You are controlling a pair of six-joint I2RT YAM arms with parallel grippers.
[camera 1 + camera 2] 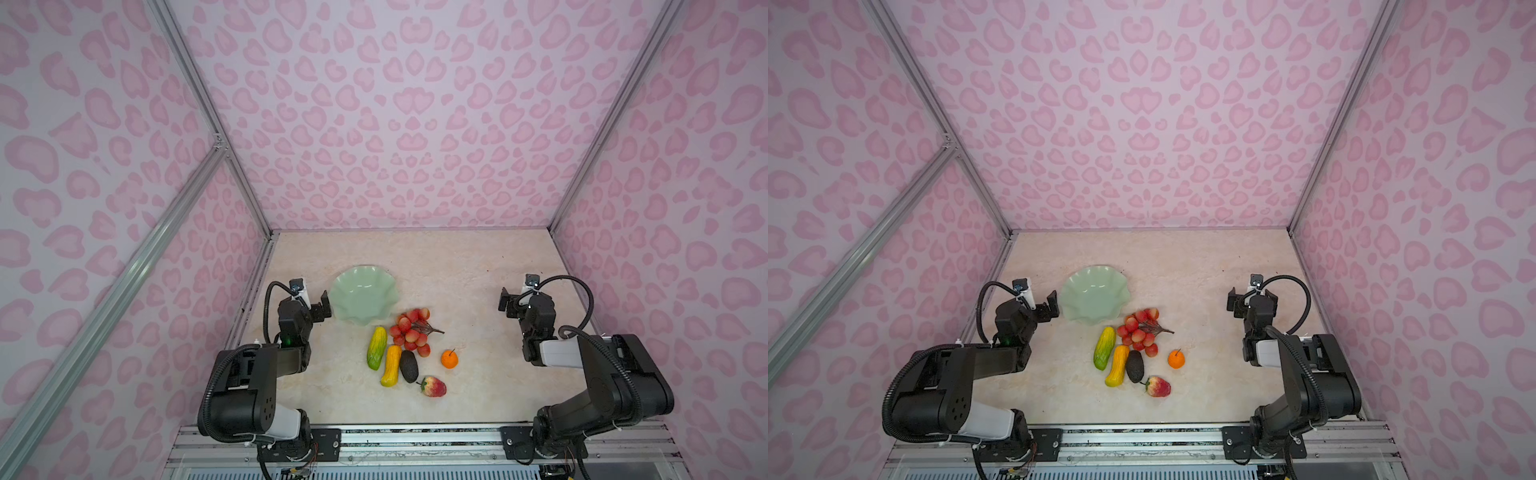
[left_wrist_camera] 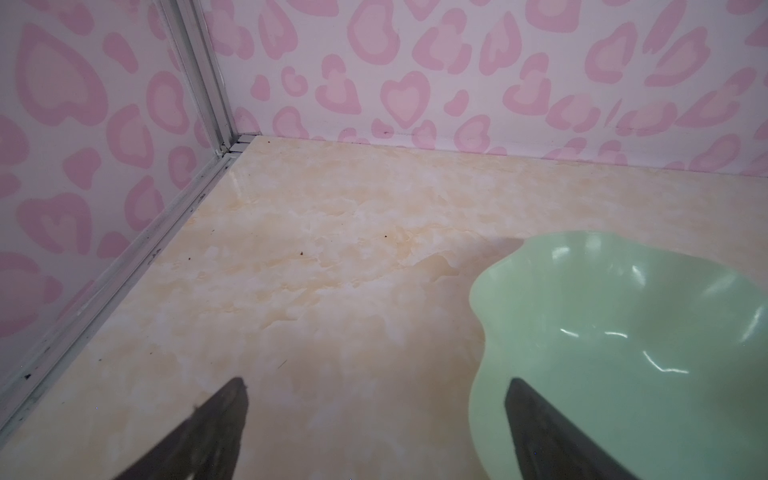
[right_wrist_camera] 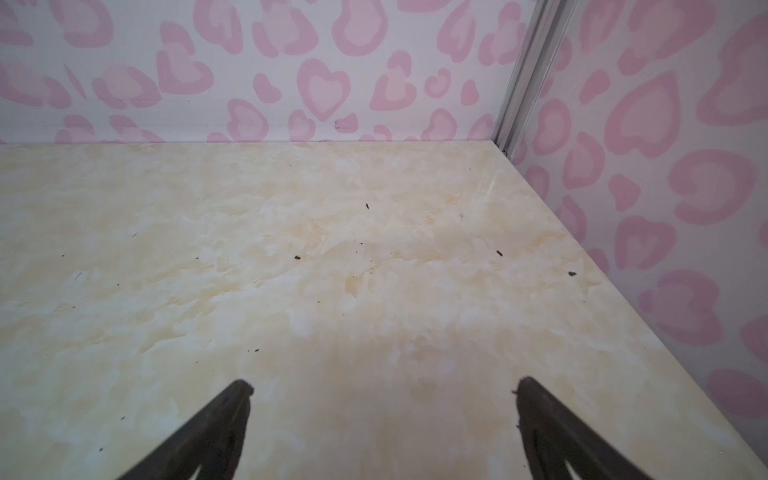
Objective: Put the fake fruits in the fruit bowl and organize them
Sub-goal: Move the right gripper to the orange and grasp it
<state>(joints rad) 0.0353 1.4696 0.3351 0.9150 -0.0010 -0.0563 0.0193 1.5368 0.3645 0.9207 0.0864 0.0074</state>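
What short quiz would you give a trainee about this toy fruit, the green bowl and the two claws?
1. True or false: the shallow, glossy mint-green bowl with a wavy rim is empty.
2. Multiple choice: the left gripper and right gripper are A) open, B) shut on fruit, C) out of view.
3. How many small plastic fruits lie on the beige marble-look table?
Key: 1 true; 2 A; 3 six: red-pink grape bunch, tiny orange, green-yellow oblong fruit, yellow-orange oblong fruit, dark avocado, red strawberry.

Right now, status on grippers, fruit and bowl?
Left gripper open by bowl, right gripper open, both empty. Bowl empty; all six fruits on table. Nothing blocking.
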